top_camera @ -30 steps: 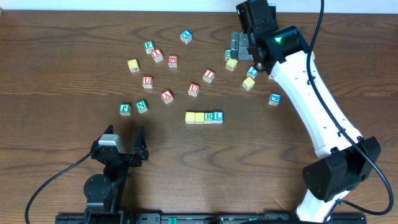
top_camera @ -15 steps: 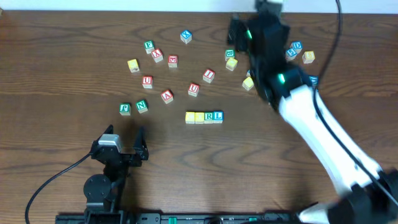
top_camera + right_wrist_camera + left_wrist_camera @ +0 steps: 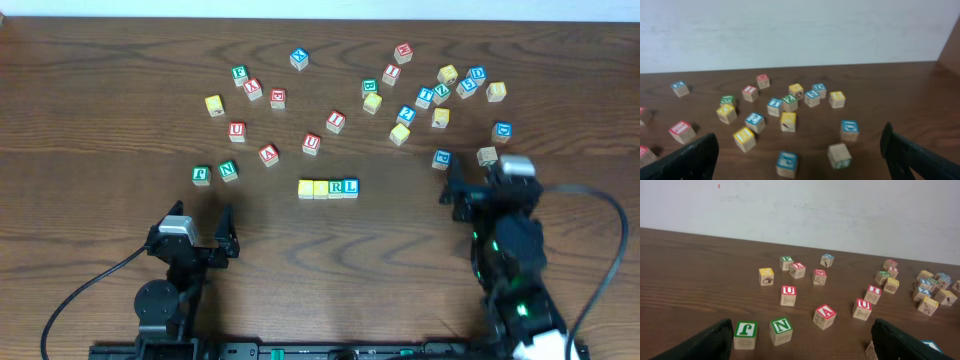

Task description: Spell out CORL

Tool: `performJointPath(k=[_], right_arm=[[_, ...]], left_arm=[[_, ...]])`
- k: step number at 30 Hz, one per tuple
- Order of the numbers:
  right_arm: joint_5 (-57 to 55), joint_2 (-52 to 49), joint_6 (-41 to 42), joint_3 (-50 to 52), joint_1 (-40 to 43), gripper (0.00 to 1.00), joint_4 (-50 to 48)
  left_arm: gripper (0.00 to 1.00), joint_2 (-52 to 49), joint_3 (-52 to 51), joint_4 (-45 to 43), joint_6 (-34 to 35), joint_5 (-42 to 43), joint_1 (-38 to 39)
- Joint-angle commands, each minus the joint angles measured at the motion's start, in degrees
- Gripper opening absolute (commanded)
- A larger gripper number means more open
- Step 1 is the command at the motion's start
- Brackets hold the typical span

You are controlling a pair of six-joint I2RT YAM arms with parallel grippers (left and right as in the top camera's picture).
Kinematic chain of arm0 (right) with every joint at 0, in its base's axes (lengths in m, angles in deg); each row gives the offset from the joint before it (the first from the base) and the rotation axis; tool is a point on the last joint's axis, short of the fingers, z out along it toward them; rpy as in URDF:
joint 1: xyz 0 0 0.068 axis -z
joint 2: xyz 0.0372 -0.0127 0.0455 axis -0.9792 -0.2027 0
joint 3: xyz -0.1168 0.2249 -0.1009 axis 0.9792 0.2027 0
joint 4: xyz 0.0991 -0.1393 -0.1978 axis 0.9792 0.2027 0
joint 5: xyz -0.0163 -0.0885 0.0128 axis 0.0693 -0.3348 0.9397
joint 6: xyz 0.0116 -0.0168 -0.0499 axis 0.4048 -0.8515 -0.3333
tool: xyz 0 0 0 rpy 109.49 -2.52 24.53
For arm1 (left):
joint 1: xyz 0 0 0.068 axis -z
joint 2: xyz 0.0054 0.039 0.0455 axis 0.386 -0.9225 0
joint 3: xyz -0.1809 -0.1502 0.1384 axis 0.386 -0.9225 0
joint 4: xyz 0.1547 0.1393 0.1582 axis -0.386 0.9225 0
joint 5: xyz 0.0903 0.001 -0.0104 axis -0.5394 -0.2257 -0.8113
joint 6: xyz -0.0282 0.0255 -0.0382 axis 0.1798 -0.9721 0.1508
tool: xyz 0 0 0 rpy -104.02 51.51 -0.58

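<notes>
The row of four blocks (image 3: 328, 187) sits mid-bench (image 3: 100, 120), touching side to side. Its last two read R and L; the first two are too small to read. The left claw (image 3: 192, 232) and right claw (image 3: 490, 195) are spread and empty. The word looks nearly done, so check the first two letters and square the row gently.

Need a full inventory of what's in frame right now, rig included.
Block row: 4, two yellow, one green, one blue, side by side, table centre.
Left loose blocks: about 11, red, green, yellow, blue, scattered beyond the row, left side.
Right loose blocks: about 16, mixed colours, scattered far right.
Table: 1, dark brown wood.
Wall: 1, white, behind table.
Left tool: 1, black, open, empty, near left.
Right tool: 1, black, open, empty, near right.
</notes>
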Motion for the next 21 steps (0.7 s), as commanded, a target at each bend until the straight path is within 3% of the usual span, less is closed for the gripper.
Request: performJointPath(k=[1,7,11,14,21], right_arm=[[6.64,11.02,-7.32,8.41,3.32,0.99,-0.17],[11.61,22.93,-8.39,18.34,7.34,0.99,0.02],[12.44,31.30,-7.54,18.12,9.33,0.99,12.44],[13.27,35.60,-8.13,18.12,11.45,0.99,12.74],[13.25,37.68,-8.04,18.12,12.85,0.99,12.72]], left_arm=[[0.87,0.37,-0.68,2.34,-0.15,2.08,-0.28],[0.87,0.37,-0.68,2.34,-0.15,2.08,-0.28],[0.87,0.37,-0.68,2.34,-0.15,2.10,-0.28],[0.87,0.37,-0.68,2.34,-0.15,2.08,-0.28],[0.87,0.37,-0.68,2.34,-0.15,2.08,-0.28]])
